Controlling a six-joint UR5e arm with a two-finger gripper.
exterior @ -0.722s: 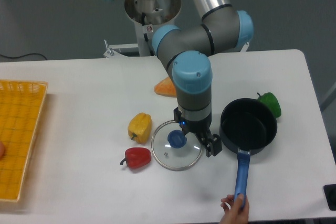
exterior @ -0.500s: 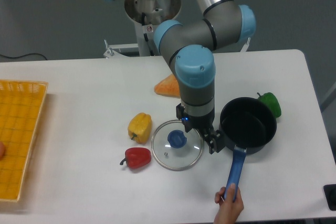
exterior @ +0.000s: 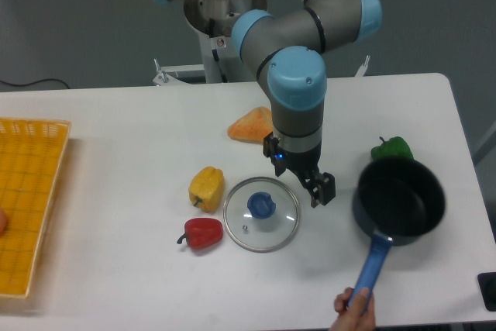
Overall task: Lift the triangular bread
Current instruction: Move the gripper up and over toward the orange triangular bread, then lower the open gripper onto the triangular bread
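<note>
Triangular bread [exterior: 251,125] lies on the table [exterior: 116,122] behind the arm, partly hidden by it. The gripper [exterior: 316,187], its opening indiscernible, hangs between glass lid [exterior: 261,213] and black pan [exterior: 398,202]; yellow pepper [exterior: 206,188] sits just left of the lid.

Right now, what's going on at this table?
The gripper hangs empty just right of the glass lid, so nothing is picked up yet. The bread lies on the table behind the arm, untouched. A hand at the near edge holds the blue handle of the black pan, which looks blurred, as if moving. Yellow pepper and red pepper sit left of the lid, a green pepper behind the pan, and a yellow basket at far left.
</note>
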